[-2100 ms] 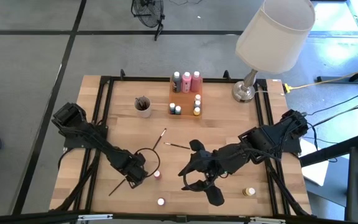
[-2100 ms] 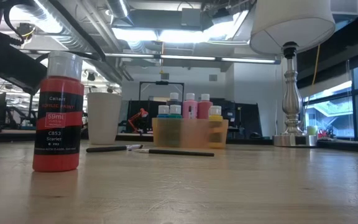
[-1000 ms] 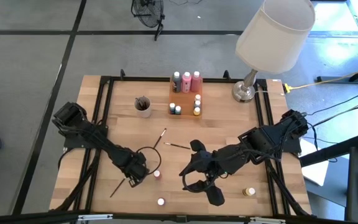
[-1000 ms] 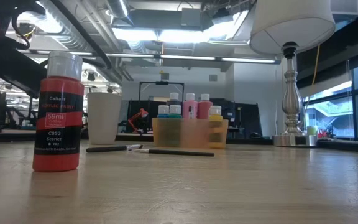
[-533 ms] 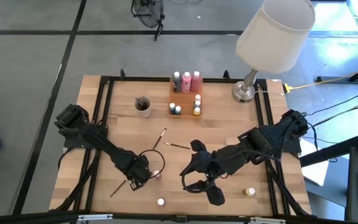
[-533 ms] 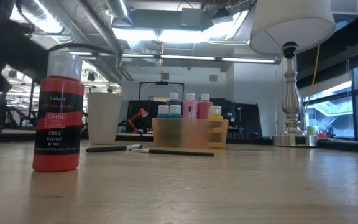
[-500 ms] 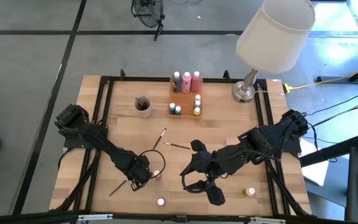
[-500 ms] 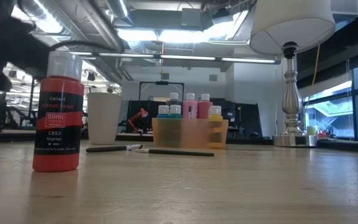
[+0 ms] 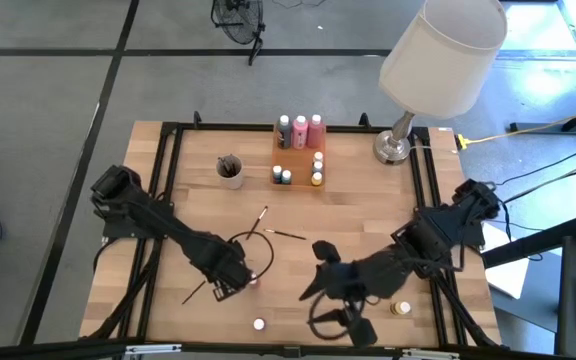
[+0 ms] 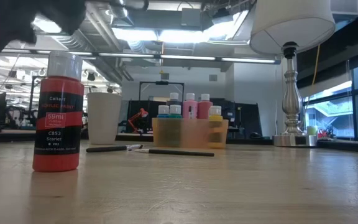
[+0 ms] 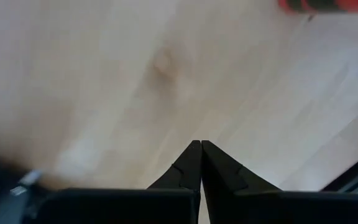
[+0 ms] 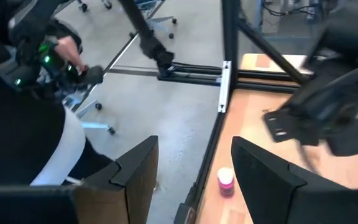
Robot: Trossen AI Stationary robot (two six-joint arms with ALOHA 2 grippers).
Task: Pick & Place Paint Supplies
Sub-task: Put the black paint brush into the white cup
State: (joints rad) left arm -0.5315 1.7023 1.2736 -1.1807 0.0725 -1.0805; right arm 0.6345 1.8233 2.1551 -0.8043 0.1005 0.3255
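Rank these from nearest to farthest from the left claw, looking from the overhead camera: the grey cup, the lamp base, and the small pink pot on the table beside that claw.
Measured from the left gripper:
1. Small pink pot, right beside it near the table's front.
2. Grey cup, toward the back, left of the tray.
3. Lamp base, back right corner.

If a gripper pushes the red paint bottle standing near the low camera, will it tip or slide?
The red paint bottle stands upright, tall for its narrow base, so a high push probably tips it. Its round body would likely roll afterwards. The wooden table looks smooth, so a low push may slide it.
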